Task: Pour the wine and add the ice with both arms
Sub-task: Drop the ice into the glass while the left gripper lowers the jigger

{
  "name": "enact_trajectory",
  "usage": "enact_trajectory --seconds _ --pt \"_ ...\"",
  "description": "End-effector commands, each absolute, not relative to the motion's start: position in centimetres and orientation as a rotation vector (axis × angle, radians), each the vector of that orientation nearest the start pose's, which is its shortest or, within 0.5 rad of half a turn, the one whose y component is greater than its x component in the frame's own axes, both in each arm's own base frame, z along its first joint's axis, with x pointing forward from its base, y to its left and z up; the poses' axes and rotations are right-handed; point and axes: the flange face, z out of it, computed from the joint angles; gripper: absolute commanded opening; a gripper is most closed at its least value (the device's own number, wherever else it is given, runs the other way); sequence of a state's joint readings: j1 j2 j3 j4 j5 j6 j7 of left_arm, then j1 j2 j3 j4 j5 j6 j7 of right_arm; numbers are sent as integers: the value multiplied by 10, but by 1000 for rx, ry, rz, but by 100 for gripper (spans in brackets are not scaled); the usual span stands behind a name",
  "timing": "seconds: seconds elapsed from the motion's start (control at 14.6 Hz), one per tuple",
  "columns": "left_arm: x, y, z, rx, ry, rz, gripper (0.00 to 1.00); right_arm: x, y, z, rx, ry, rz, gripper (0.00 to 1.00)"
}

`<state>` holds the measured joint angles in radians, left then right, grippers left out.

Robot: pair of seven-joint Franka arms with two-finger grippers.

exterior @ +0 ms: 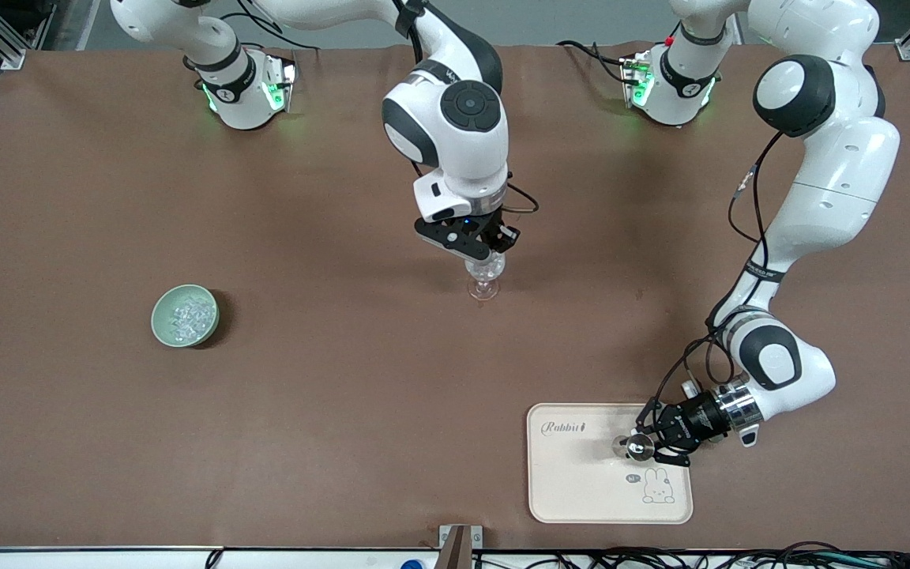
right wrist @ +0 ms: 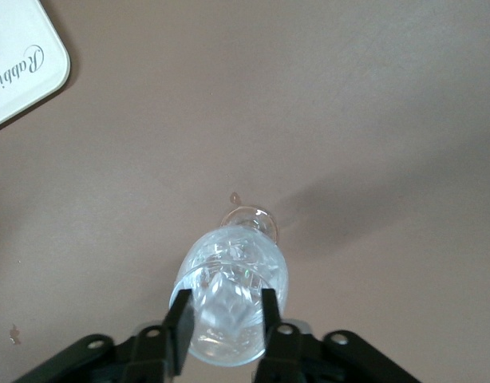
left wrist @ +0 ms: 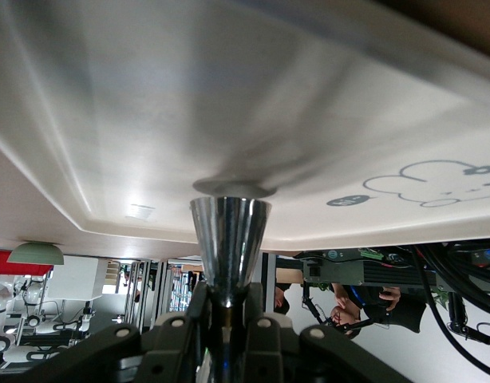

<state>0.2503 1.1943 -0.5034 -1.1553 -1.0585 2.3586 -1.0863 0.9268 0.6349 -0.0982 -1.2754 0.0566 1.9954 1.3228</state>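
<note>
L gripper [exterior: 644,446] low, jaws shut; R gripper [exterior: 480,251] points down.

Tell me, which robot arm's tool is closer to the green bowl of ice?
The right one. The right tool is over the glass mid-table, some way from the green bowl. The left tool is over the rabbit tray, much farther away.

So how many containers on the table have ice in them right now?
2. The pale green bowl of ice sits toward the right arm's end of the table. The wine glass, mid-table under the right gripper, looks to hold ice chunks too. None shows elsewhere.
</note>
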Motion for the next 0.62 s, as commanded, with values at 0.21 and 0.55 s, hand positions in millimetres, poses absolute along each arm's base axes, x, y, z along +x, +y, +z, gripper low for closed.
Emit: enact_trajectory --seconds 0.21,0.55 --pt "766 -82 116 1101 1710 -794 9 480 566 397 -2974 739 -94 87" --pt "766 -79 118 1121 1703 -777 56 506 529 423 -3036 641 -156 95"
